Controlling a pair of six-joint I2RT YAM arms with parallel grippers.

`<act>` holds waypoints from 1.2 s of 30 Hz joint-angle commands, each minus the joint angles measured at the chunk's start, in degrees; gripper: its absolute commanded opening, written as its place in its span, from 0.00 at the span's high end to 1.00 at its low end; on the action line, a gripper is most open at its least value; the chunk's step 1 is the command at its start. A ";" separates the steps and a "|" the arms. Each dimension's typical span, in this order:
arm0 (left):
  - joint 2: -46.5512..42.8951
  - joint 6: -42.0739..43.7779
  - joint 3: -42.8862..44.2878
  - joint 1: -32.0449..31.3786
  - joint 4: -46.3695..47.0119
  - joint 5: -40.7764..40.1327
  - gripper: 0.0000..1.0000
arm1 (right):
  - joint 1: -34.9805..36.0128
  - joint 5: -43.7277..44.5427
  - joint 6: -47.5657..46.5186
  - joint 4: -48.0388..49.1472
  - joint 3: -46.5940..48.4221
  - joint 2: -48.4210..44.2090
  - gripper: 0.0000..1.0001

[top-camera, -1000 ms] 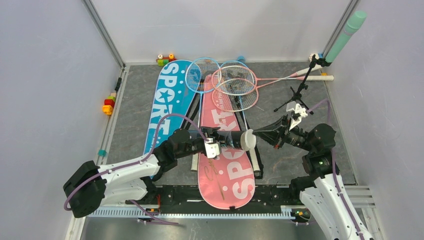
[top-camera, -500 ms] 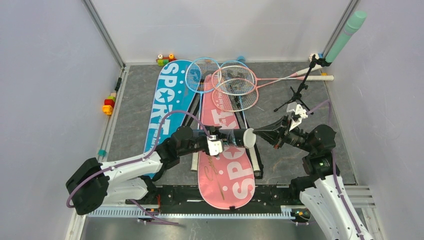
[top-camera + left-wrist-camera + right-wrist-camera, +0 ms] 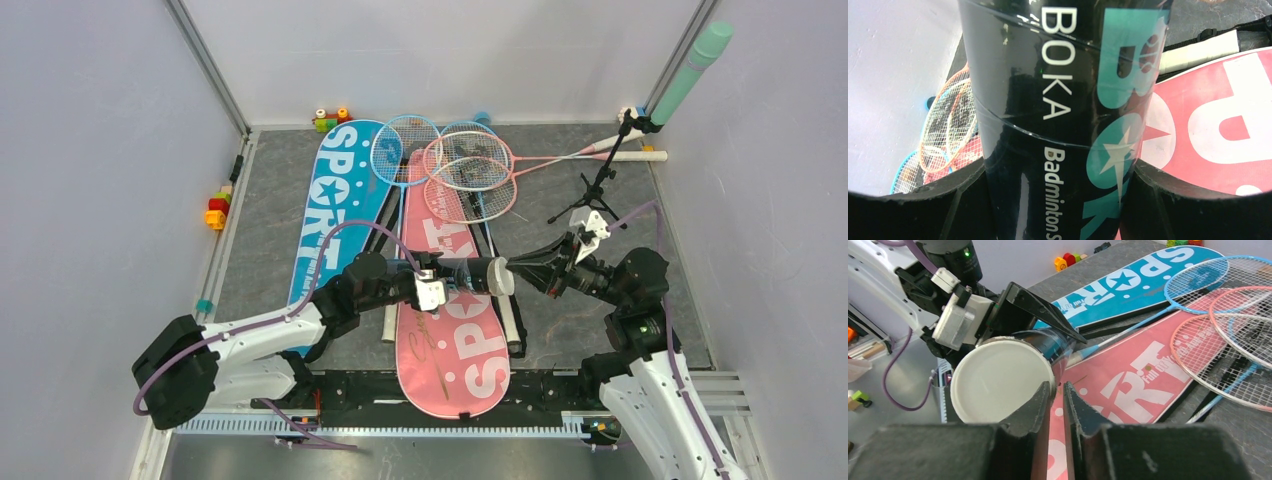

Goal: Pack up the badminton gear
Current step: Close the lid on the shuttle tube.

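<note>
A dark "Badminton" tube (image 3: 470,274) (image 3: 1058,115) hangs level above the pink "SPORT" bag (image 3: 450,340) (image 3: 1128,385), and my left gripper (image 3: 462,275) (image 3: 1058,172) is shut on its body. The tube's white cap (image 3: 499,277) (image 3: 1000,380) faces my right gripper (image 3: 512,266) (image 3: 1057,387). Its jaws stand a narrow slit apart at the cap's right rim, with nothing between them. A blue "SPORT" bag (image 3: 335,190) (image 3: 1128,285) lies to the left of the pink one. Blue and pink rackets (image 3: 465,165) (image 3: 1228,325) are piled across the far ends of the bags.
A small black tripod (image 3: 600,185) stands at the back right, below a teal cylinder (image 3: 690,75) leaning in the corner. Toy blocks sit by the left wall (image 3: 218,210) and the back wall (image 3: 330,120). White racket handles (image 3: 510,320) lie beside the pink bag.
My left arm has barely moved, and the tube's cap is still at the right gripper. The right jaws have parted from shut to a narrow slit.
</note>
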 commanded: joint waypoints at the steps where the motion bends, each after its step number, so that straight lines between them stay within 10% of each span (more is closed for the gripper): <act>1: 0.60 -5.13 1.74 -0.09 0.92 2.42 0.98 | 0.23 1.48 -0.93 -1.52 1.17 -0.14 0.74; 23: 0.91 -8.09 2.71 -0.09 1.82 2.54 0.97 | 0.93 2.13 1.85 0.62 -4.02 -3.80 0.14; 36: 1.42 -6.13 3.01 -0.13 -0.08 5.84 0.97 | 4.71 8.81 4.82 6.27 -4.73 0.65 0.06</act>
